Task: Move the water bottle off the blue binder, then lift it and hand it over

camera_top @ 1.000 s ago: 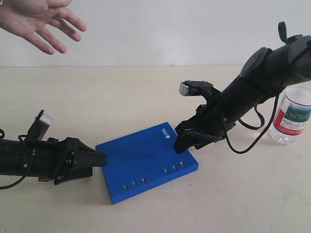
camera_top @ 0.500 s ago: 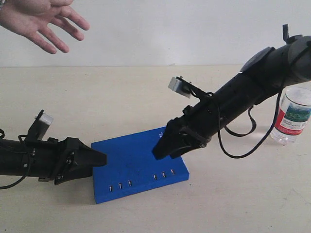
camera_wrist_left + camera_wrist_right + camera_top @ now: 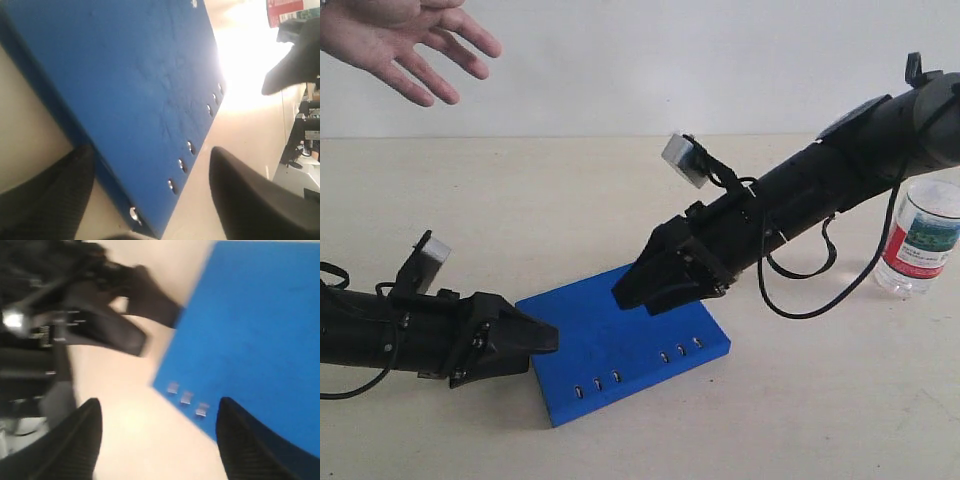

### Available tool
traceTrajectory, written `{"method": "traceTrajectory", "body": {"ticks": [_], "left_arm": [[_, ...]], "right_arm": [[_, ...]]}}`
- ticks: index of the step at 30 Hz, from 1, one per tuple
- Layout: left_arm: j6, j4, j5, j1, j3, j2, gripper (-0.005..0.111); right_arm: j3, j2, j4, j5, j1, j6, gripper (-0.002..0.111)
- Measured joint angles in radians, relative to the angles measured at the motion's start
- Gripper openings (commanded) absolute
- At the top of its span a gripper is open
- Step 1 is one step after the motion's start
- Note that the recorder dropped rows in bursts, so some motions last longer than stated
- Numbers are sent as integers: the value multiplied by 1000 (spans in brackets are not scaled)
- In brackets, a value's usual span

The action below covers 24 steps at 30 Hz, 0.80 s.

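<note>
Currently on record: one moment of the binder hand-over.

Item: blue binder [image 3: 620,345], flat on the table [image 3: 800,420]. One corner and its hole-punched edge lie between the fingers of the left gripper [image 3: 150,165], which stands spread and not yet closed on the board. Whether it touches: cannot tell.

Item: right gripper [image 3: 625,293], fingers spread and empty, hovering well above the binder's top face. Its wrist picture is blurred.

Item: water bottle [image 3: 920,235], upright on the table, off the binder, well behind the right gripper and beside that arm's upper part.

Item: person's hand [image 3: 405,45], open with fingers spread, high above and beyond the left gripper.

Step, as judged: grasping the binder to raise it. Push the left fingers well past the edge before closing, one on each face, so the board does not swing down from a corner pinch. Keep the right gripper clear.

Change from half a second ago: the left gripper has advanced and the binder has slid a little ahead of it. The right gripper has come further across toward the left one. The bottle is unmoved.
</note>
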Motion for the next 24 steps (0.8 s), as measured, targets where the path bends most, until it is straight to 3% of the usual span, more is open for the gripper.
{"method": "traceTrajectory", "body": {"ticks": [7, 19, 24], "left_arm": [[0, 0, -17, 0, 0, 0, 62], [0, 0, -23, 0, 0, 0, 62], [0, 0, -23, 0, 0, 0, 62]], "right_arm": [[0, 0, -273, -228, 0, 200, 59], [0, -3, -484, -355, 2, 414, 59], [0, -3, -480, -349, 2, 420, 59]]}}
